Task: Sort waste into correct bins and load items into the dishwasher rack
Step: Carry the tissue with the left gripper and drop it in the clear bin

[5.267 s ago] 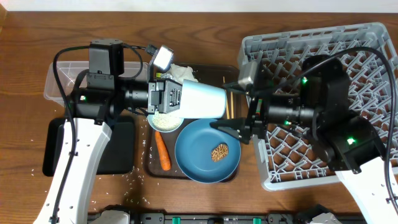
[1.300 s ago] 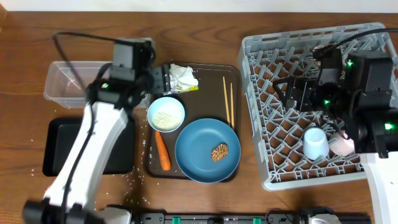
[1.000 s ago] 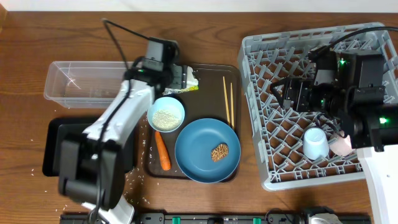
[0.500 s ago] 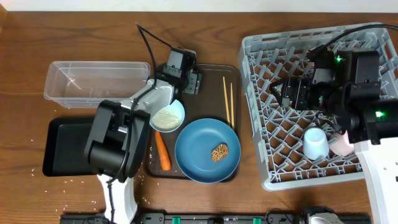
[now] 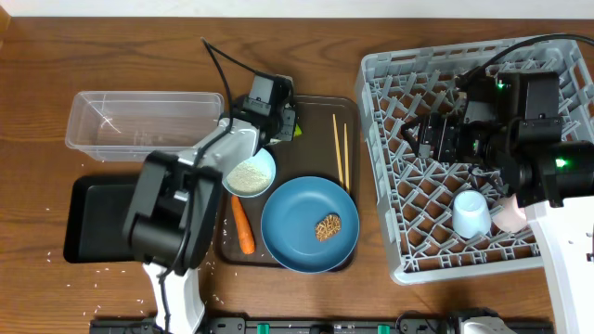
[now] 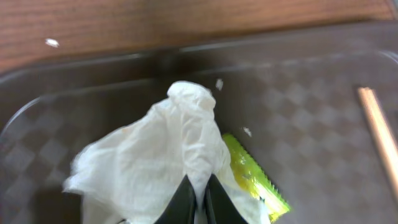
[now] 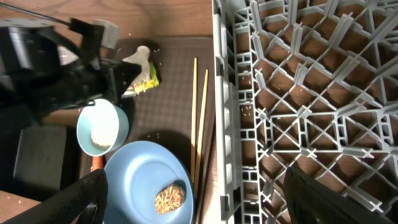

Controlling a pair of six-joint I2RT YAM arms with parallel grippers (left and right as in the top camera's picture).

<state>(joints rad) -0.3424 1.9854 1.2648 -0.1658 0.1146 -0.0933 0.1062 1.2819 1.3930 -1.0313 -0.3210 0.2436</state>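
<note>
My left gripper (image 6: 199, 200) is shut on the crumpled white tissue (image 6: 168, 149) at the back of the brown serving tray (image 5: 316, 107). The yellow-green wrapper (image 6: 252, 174) lies under the tissue's right side. The bowl (image 5: 249, 174) holds rice, the carrot (image 5: 242, 225) lies in front of it, and the blue plate (image 5: 297, 232) carries the brown lump (image 5: 328, 227). The chopsticks (image 5: 341, 148) lie along the tray's right side. My right gripper (image 7: 196, 180) stands open and holds nothing, above the left part of the grey rack (image 5: 390, 74). A light-blue cup (image 5: 471, 213) and a pink cup (image 5: 512, 215) stand in the rack.
The clear tub (image 5: 139, 121) sits left of the serving tray, and the black tray (image 5: 102, 213) lies in front of it. Loose rice grains (image 5: 200, 264) are scattered on the wooden table near the black tray.
My left arm moved from above the bowl to the back of the serving tray, and its jaws closed on the tissue. The right arm has barely moved.
</note>
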